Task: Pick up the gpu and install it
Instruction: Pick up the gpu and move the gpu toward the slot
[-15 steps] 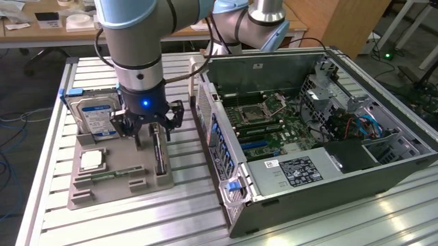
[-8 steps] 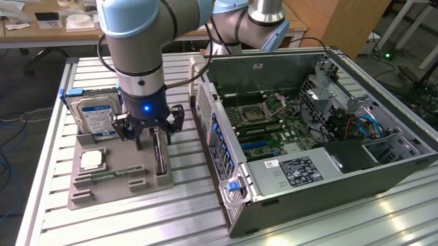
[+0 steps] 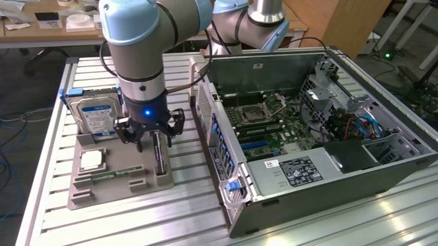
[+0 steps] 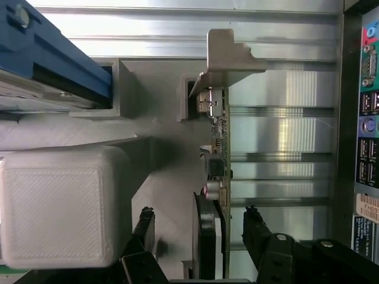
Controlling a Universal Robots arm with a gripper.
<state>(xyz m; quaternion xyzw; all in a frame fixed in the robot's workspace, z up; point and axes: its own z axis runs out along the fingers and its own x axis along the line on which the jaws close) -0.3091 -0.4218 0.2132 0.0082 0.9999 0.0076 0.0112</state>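
Pick-up seems in hand: the gripper, jaws wide open, straddles the gpu standing on edge in the grey holder, on the exterior view's left of the computer case, which calls for a centred, square squeeze.

A metal table of silver ribbed profiles fills the middle; bright light shines back from its slats near the corner at the exterior view's lower right. Beyond its far edge stands a light wooden desk with loose papers and a white roll on it. Past the far right corner are a brown wooden cabinet and thin white furniture legs. The floor is grey at the exterior view's left, where blue cables lie, and dark at its right, where a small green light glows
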